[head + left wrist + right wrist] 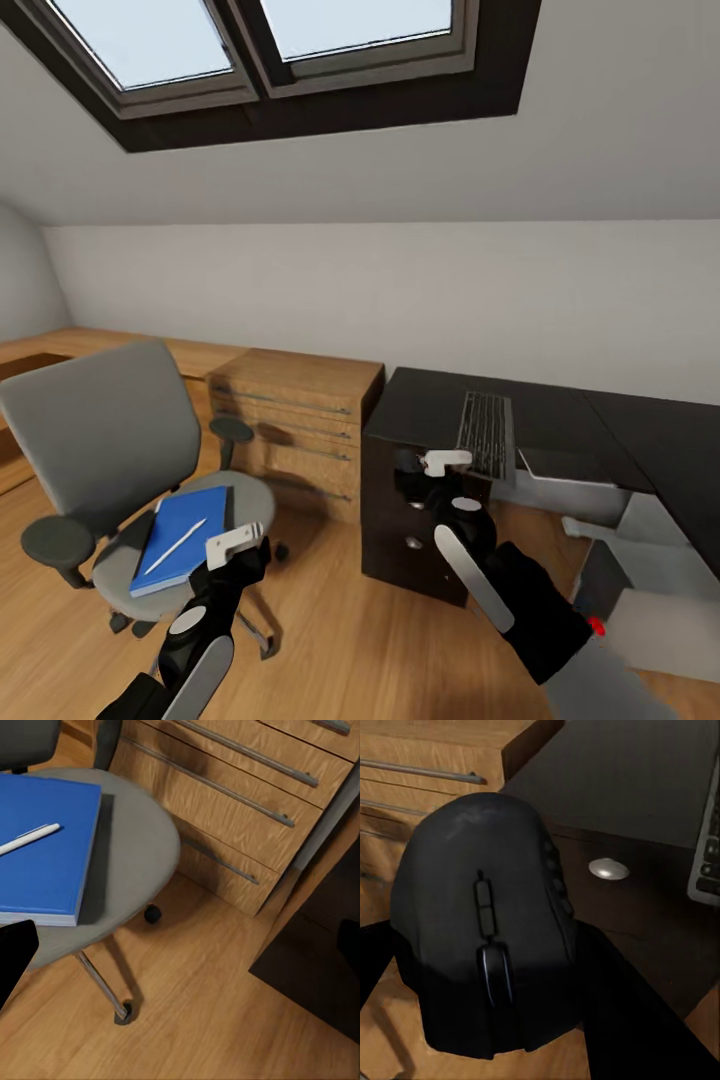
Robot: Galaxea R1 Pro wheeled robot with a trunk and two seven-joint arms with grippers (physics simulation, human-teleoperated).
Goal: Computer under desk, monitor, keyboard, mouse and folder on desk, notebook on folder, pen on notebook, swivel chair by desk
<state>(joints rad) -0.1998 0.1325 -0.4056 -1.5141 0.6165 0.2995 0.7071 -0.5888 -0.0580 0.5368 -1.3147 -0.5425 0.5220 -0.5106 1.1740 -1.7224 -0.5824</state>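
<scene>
R hand (487, 1035) clamped on black mouse (484, 922), held in air just in front of worktop (420, 410). Keyboard (487, 432) lies on worktop. L hand (235, 543) near swivel chair (100, 440); can't tell if apart. Blue folder (41, 851) on seat w/ pen (26, 838) on top.
</scene>
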